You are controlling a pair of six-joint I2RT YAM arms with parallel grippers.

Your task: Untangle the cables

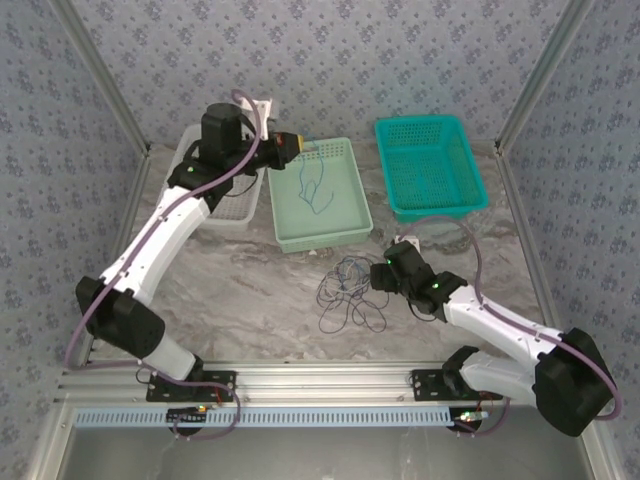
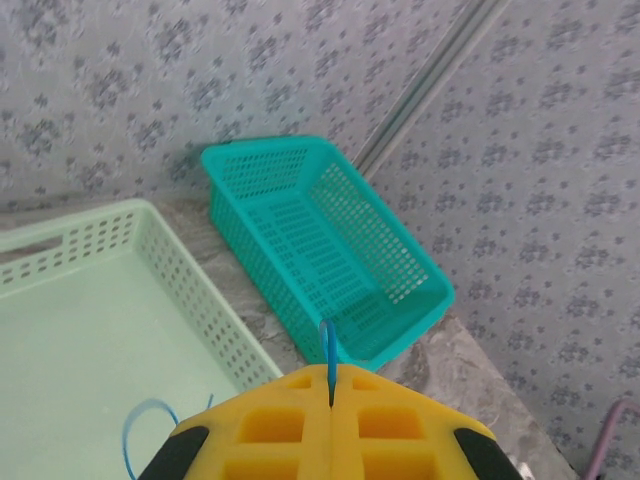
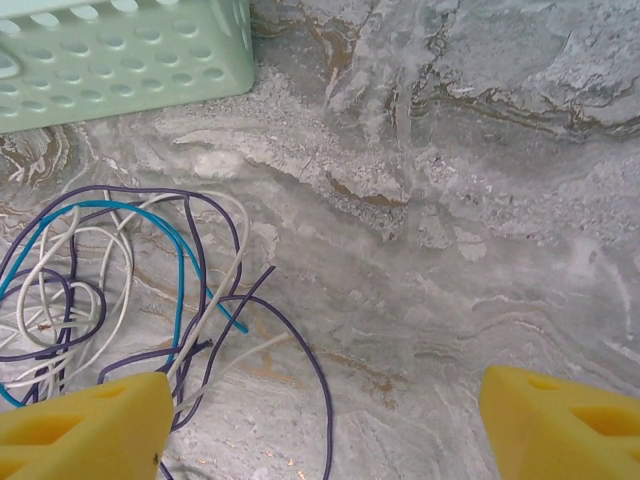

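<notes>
Marbled grey tabletop point(image 1: 250, 285) carries most of the cables point(image 1: 350, 295) as a loose heap near the middle, just left of the right gripper point(image 1: 383, 275); up close we see a purple-grey strand point(image 3: 312, 380), a white strand point(image 3: 112, 300) and a blue strand point(image 3: 182, 265) looping over and through one another. We judge them very light, limp and smooth-skinned, so a pulled strand will drag its neighbours and may slip from a shallow pinch; a free end or an outer loop, such as the purple arc lying alone on the stone, looks the best place to take hold. The right gripper's yellow pads stand spread wide over that edge of the heap, holding nothing. A separate blue cable point(image 1: 312, 190) hangs curled over the pale green basket point(image 1: 325, 238), and the left gripper point(image 2: 331, 385), its fingers pressed together, pinches it, with a short tip poking up between the yellow pads. All the baskets are perforated plastic with thin rims: a teal basket point(image 1: 445, 210) at the far right and a white basket point(image 1: 235, 215) at the far left. Flower-patterned wallpaper point(image 1: 400, 50) closes the far side
</notes>
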